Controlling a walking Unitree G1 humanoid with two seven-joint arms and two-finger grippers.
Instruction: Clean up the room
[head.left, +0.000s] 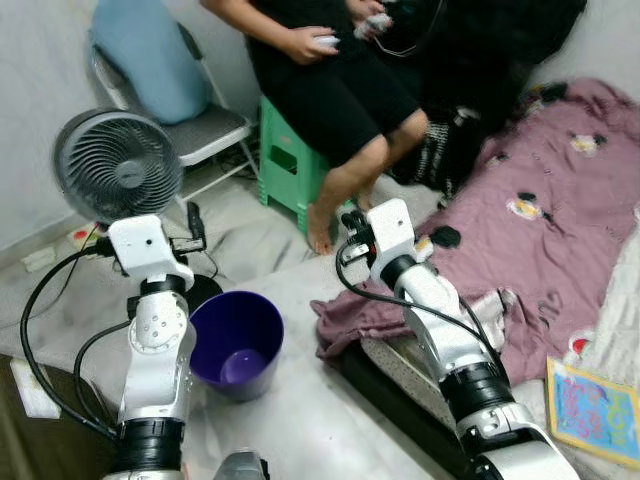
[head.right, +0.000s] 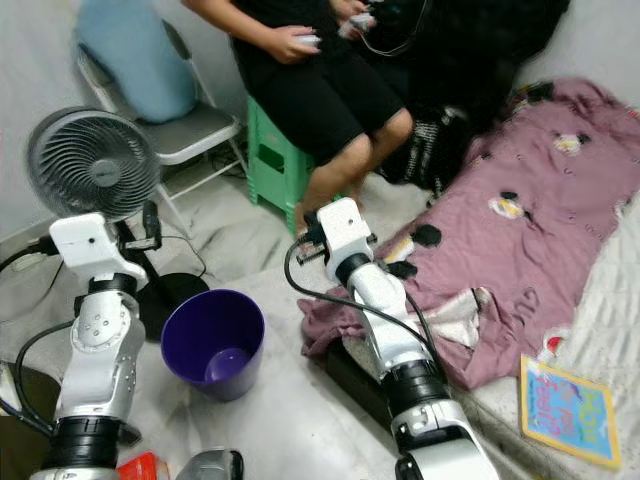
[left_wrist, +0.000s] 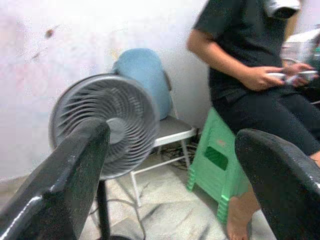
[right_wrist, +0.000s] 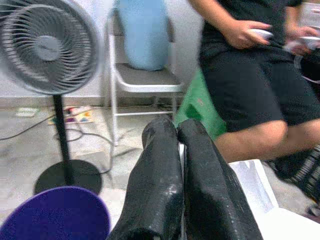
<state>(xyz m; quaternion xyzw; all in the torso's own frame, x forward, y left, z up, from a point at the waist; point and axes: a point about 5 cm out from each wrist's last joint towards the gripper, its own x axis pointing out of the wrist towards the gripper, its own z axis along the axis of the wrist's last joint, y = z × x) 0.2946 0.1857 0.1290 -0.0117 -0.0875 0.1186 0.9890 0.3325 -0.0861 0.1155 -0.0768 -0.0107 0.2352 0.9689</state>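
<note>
Purple bin (head.left: 237, 343): stands open-mouthed on the floor, below and between the two grippers, closer to the left one; looks empty apart from its own base, so I judge it is set there to take rubbish
Left gripper (left_wrist: 175, 165): raised above and just beside the bin; its two black fingers (left_wrist: 65, 175) stand wide apart with nothing between them; it faces the fan and the seated person, so it seems ready rather than working
Right gripper (right_wrist: 180, 170): held up beyond the bin, over the corner of the bedding; fingers pressed together; something white lies under and behind them in the right wrist view, but I cannot tell whether it is pinched or merely beneath
Mauve blanket (head.left: 560, 200): spreads away to the right of the right gripper, its rumpled edge spilling off the mattress to the floor just under that arm; probably the nearest thing wanting tidying
Picture book (head.left: 594, 410): lies flat on the bed, well behind the right gripper, near the arm's base
Standing fan (head.left: 115, 165): ahead of the left gripper, its cable trailing on the floor
Folding chair (head.left: 205, 130): beyond the fan, carrying a blue cushion (head.left: 150, 55)
Person (head.left: 330, 80): sits on a green stool (head.left: 285, 165) ahead of both grippers, hands busy with a small device; bare foot near the right gripper, so any reach there needs care
Stage: early, nothing yet in the bin
</note>
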